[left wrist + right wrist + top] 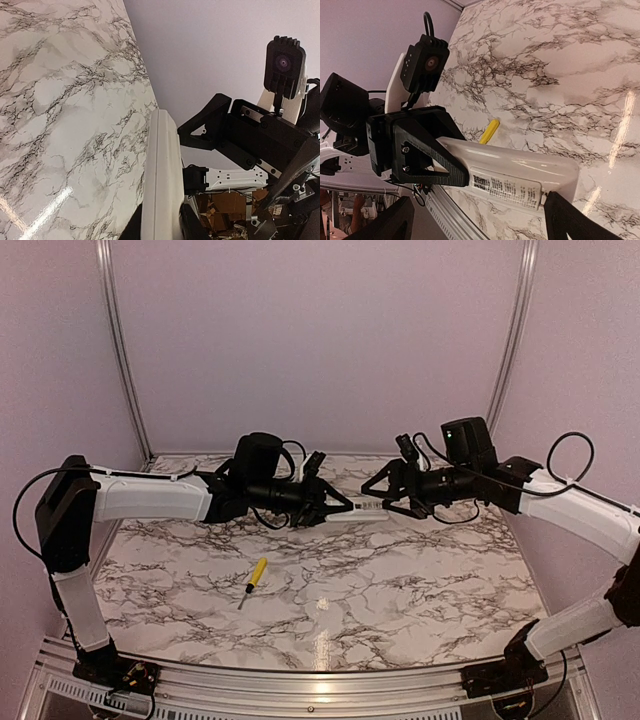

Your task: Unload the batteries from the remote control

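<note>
The white remote control [358,508] hangs in the air above the middle back of the table, between both arms. My left gripper [338,506] is shut on its left end; in the left wrist view the remote [162,180] runs up from between the jaws [161,231]. In the right wrist view the remote [520,172] shows its open battery compartment, with a labelled battery in it. My right gripper [480,225] is open wide around the remote's right end, with one fingertip [565,215] at the compartment's edge. It also shows in the top view [385,498]. A battery is visible.
A yellow-handled screwdriver [255,578] lies on the marble table [420,590] left of centre, also in the right wrist view [489,131]. A tiny pale speck [322,606] lies near the middle front. Metal frame posts stand at the back corners.
</note>
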`<move>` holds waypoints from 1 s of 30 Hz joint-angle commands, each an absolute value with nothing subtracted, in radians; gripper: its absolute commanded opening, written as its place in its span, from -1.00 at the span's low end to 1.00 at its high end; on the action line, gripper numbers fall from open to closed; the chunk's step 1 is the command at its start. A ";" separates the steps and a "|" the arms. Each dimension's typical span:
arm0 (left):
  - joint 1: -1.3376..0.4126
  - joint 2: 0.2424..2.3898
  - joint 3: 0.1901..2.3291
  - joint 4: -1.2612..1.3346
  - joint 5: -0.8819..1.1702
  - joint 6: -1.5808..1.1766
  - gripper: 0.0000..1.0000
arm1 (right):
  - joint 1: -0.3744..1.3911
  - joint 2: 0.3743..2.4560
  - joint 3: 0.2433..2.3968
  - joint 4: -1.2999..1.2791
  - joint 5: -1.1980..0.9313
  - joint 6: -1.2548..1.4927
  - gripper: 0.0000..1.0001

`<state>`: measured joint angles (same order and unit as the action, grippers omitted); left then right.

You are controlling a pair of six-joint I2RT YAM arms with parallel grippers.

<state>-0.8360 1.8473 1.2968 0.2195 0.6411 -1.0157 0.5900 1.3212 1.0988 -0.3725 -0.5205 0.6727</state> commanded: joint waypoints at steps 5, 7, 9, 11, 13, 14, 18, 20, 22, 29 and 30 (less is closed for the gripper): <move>-0.861 1.794 1.367 0.369 0.749 -0.976 -1.00 | 0.568 1.320 1.063 -0.292 -0.642 0.704 0.78; -0.861 1.794 1.367 0.372 0.749 -0.975 -1.00 | 0.566 1.322 1.063 -0.287 -0.650 0.705 0.78; -0.861 1.793 1.369 0.374 0.751 -0.975 -1.00 | 0.563 1.324 1.063 -0.283 -0.661 0.705 0.78; -0.861 1.794 1.370 0.377 0.754 -0.976 -1.00 | 0.561 1.326 1.062 -0.273 -0.676 0.706 0.78; -0.861 1.794 1.371 0.381 0.756 -0.976 -1.00 | 0.558 1.328 1.060 -0.265 -0.692 0.706 0.78; -0.861 1.794 1.371 0.383 0.758 -0.976 -1.00 | 0.556 1.331 1.060 -0.264 -0.700 0.706 0.78; -0.861 1.792 1.371 0.392 0.771 -0.975 -1.00 | 0.553 1.331 1.052 -0.247 -0.737 0.703 0.78; -0.861 1.791 1.371 0.402 0.780 -0.975 -1.00 | 0.547 1.327 1.046 -0.237 -0.755 0.701 0.78; -0.861 1.788 1.371 0.413 0.792 -0.976 -1.00 | 0.541 1.321 1.037 -0.220 -0.776 0.706 0.79; -0.861 1.783 1.370 0.455 0.832 -0.979 -1.00 | 0.517 1.303 1.008 -0.117 -0.857 0.759 0.79; -0.861 1.781 1.371 0.455 0.834 -0.978 -1.00 | 0.517 1.303 1.007 -0.104 -0.868 0.766 0.79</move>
<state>-0.8253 1.8469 1.2972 0.2409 0.6930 -1.0058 0.5030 1.2991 1.0183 -0.2237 -0.7521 0.7261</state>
